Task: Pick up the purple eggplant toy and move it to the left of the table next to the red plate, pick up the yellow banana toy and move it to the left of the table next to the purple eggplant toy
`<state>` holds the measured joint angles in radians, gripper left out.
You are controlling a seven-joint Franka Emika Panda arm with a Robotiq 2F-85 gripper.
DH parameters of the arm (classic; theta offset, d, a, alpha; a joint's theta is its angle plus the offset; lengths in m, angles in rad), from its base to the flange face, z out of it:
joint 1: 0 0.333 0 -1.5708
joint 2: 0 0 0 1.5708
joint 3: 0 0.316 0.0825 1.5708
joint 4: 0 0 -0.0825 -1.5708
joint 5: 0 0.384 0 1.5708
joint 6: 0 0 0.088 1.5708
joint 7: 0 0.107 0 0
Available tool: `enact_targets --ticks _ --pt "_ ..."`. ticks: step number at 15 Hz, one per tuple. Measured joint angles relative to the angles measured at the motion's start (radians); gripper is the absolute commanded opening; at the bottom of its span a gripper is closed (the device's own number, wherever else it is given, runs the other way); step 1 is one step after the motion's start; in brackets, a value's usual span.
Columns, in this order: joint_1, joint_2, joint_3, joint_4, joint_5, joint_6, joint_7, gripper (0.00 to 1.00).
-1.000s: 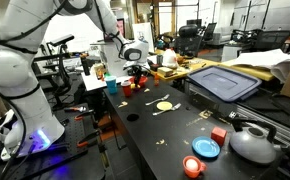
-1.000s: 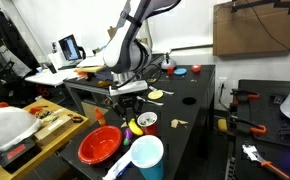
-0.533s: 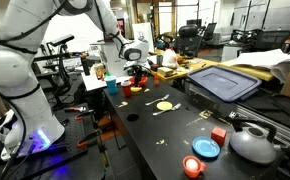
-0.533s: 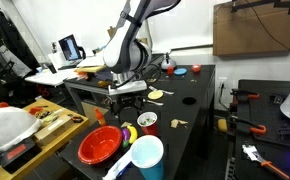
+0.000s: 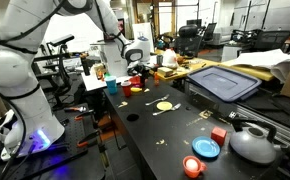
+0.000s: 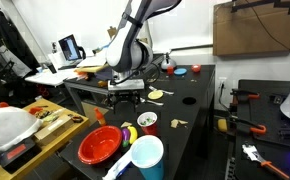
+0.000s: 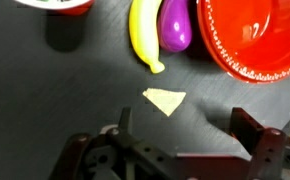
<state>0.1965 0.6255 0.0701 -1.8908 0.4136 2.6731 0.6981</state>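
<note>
Lifted clear since a second ago: the gripper has let go of the banana and now hangs above the black table, jaws spread wide, holding nothing. Wrist view, left to right: I see the banana lying flat, the eggplant right alongside it, apparently touching, then the red plate just beside the eggplant. A pale scrap lies near the banana's tip, apart from it.
</note>
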Motion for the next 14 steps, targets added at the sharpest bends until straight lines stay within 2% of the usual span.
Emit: enact_targets --ticks 4,7,14 --pt "0.01 0.0 -0.059 -0.024 -0.03 0.095 0.0 1.0" --pt "0.029 0.0 -0.129 -0.046 -0.08 0.15 0.0 1.0" --pt "0.112 0.0 -0.361 -0.07 -0.276 0.127 0.019 1.0"
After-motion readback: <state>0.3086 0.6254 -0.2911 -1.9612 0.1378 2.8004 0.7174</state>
